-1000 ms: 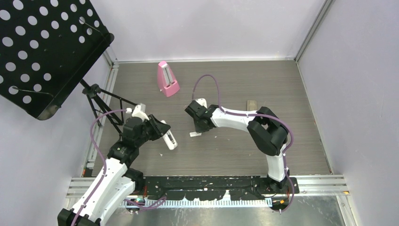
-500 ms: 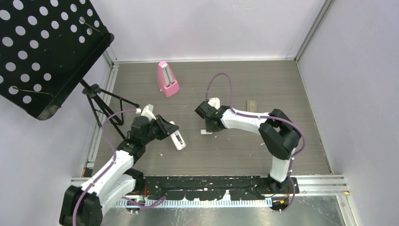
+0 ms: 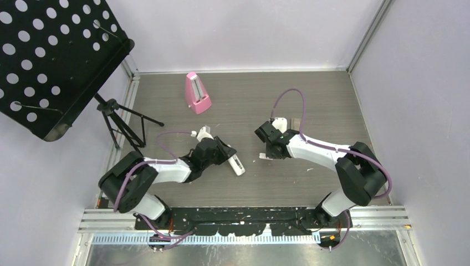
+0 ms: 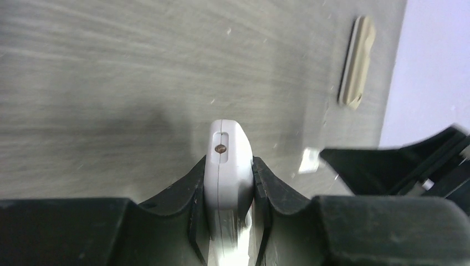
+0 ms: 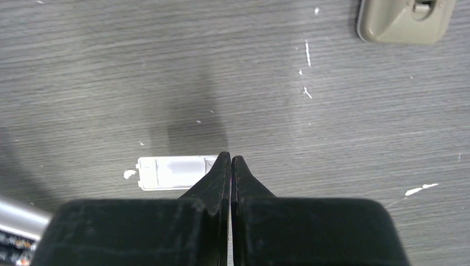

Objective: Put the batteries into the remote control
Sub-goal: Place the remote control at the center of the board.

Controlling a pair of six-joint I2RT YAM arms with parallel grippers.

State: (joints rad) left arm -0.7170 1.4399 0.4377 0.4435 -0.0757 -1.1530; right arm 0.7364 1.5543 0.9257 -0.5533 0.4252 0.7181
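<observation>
White remote (image 4: 227,152) clamped in left jaws; right jaws shut on white cover plate (image 5: 169,172), held above desk (image 5: 343,122).

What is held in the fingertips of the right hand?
A flat white cover is held above the table. The closed right hand hides one end of it, and whatever lies further beneath the hand is covered.

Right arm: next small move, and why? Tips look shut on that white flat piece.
Probably lower the right gripper and open it. Its jaws are shut on the white flat piece, holding it above the table. The left gripper clamps the white remote, so the right likely does the next pick.
</observation>
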